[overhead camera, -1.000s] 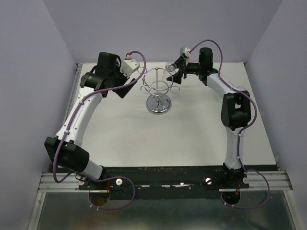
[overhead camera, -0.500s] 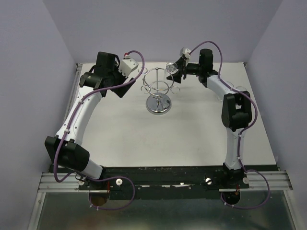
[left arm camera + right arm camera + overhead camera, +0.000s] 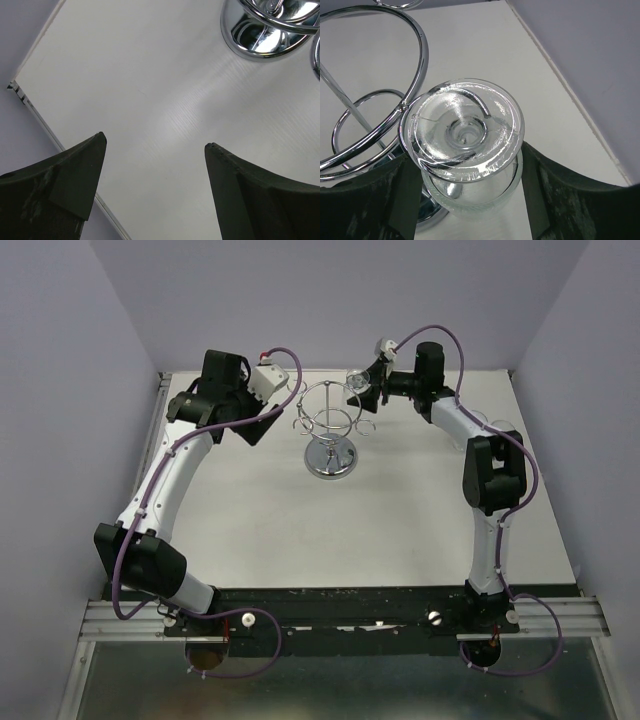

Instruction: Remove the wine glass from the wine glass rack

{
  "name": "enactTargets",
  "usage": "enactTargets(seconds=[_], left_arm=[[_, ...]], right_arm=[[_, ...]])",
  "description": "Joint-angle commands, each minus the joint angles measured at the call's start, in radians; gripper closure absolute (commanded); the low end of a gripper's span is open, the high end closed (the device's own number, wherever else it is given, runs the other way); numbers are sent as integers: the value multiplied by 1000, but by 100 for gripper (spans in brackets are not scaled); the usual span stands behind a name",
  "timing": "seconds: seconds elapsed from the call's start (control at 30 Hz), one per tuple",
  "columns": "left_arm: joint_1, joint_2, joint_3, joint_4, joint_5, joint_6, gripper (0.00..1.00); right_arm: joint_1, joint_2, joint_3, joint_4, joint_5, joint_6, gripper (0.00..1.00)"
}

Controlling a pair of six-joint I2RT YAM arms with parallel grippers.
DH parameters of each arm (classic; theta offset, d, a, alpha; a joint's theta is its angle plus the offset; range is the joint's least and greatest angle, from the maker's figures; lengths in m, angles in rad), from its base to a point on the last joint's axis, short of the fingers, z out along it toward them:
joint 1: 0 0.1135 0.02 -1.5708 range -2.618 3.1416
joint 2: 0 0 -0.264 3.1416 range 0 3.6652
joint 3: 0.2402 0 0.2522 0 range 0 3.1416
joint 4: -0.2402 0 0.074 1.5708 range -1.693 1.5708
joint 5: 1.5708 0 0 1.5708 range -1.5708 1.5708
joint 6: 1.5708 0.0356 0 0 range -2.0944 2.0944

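Presently the wine glass [image 3: 465, 135] hangs foot-up at the 1 o'clock rim of the wine glass rack [image 3: 421, 47]. The right gripper [image 3: 470, 172] flanks its bowl; clamping cannot be confirmed. Risk: lifting straight up snags the bowl on the wire, tipping the rack. The left gripper [image 3: 156, 141] is spread and empty.

Right gripper [image 3: 363, 390], upper centre of the overhead view: now practically where it was a second ago, wine glass [image 3: 355, 379] likewise. Left gripper [image 3: 264, 428], upper left: hardly moved, no nearer to or farther from wine glass rack [image 3: 330, 458].
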Motion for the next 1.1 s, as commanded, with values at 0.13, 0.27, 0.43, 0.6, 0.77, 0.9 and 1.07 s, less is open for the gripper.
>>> enactTargets(seconds=[0.13,0.27,0.43,0.6,0.77,0.9,1.07], left_arm=[[8,-34,-14,12,20,-5,4],[8,-34,-14,15,21,-3,4],[8,-37,-20,17,23,-8,4],[8,-42,-23,12,20,-5,4],[8,-43,-17,14,26,-6,4],[8,-46,-20,18,31,-5,4],[8,-62,-28,31,43,-6,4]], right_arm=[[-1,-19,60,68,49,41,81],[-1,-16,67,83,63,53,83],[0,5,97,80,102,79,83],[-1,24,113,88,138,104,83],[-1,30,119,83,187,113,83],[-9,24,106,76,216,113,83],[-27,-12,71,57,233,102,84]])
